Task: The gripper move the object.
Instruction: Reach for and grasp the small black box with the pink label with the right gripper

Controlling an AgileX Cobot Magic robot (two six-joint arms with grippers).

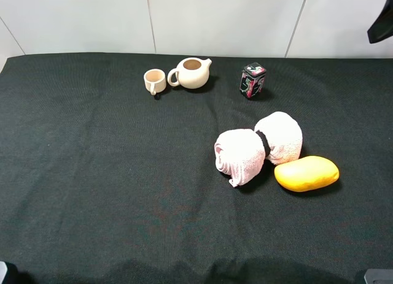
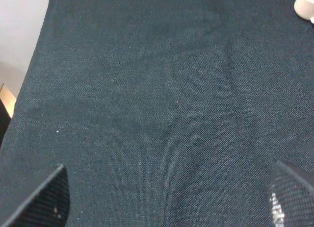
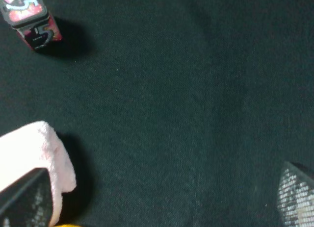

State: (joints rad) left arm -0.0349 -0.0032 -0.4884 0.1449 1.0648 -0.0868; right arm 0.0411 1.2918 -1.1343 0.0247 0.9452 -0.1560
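Note:
The object is a small black tin box [image 1: 252, 80] with a pink, green and white pattern. It stands upright at the back of the table, right of the middle, and shows far off in the right wrist view [image 3: 29, 18]. My right gripper [image 3: 162, 200] is open and empty, well above the cloth, with one fingertip [image 3: 24, 200] over a pink towel. My left gripper [image 2: 167, 202] is open and empty over bare dark cloth, far from the box. A black piece of the right arm [image 1: 381, 20] shows at the top right corner of the exterior high view.
A cream cup [image 1: 154, 81] and a cream teapot [image 1: 192, 72] stand left of the box. Two pink rolled towels [image 1: 258, 148] and a yellow mango [image 1: 306, 173] lie in front of the box. The table is covered with dark cloth [image 1: 98, 173]. The cup's edge shows in the left wrist view [image 2: 305, 5].

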